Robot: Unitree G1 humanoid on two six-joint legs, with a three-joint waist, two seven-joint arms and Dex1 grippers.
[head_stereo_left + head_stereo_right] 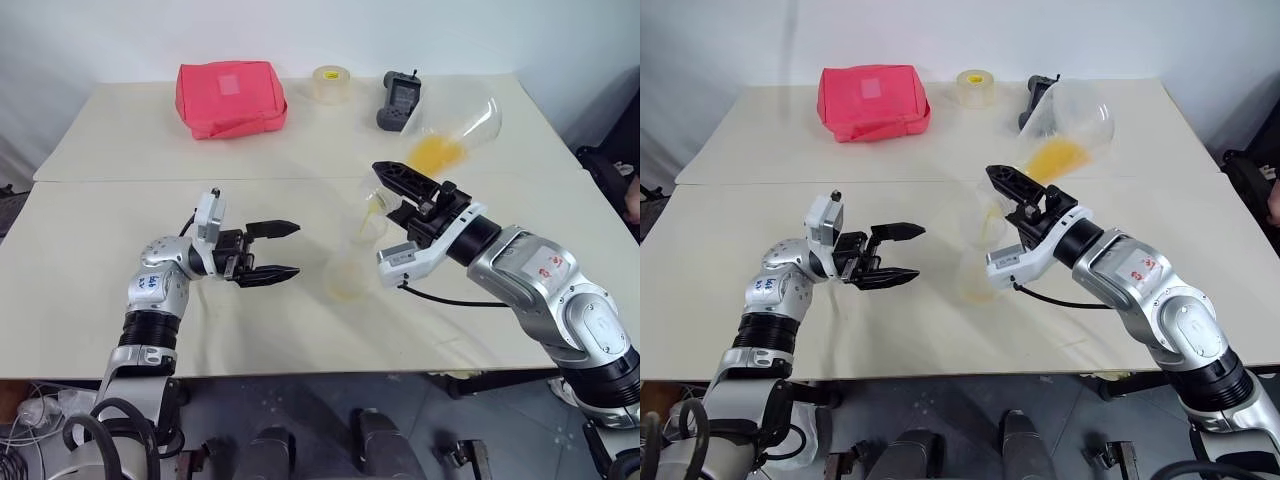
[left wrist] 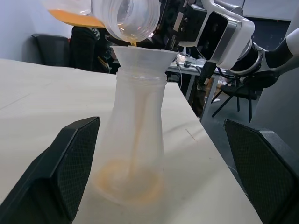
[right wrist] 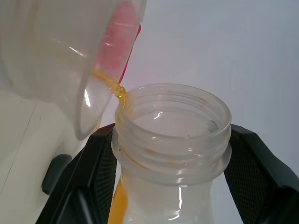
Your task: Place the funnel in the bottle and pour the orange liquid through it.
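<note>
The bottle (image 2: 135,140) stands upright on the table with the funnel (image 2: 142,56) seated in its neck. My right gripper (image 1: 392,195) is shut on the neck of a rounded clear vessel (image 1: 468,122), which is tilted over the funnel. Orange liquid (image 1: 436,152) lies in the vessel's belly. A thin stream of it runs from the lip into the funnel and pools at the bottle's bottom (image 1: 346,288). My left gripper (image 1: 293,249) stands open just left of the bottle, holding nothing, with its fingers (image 2: 60,172) apart and short of the bottle.
At the back of the table (image 1: 120,220) lie a red pouch (image 1: 232,98), a roll of tape (image 1: 332,83) and a black handheld device (image 1: 400,100). A seam crosses the tabletop behind the arms. The front edge is close below both arms.
</note>
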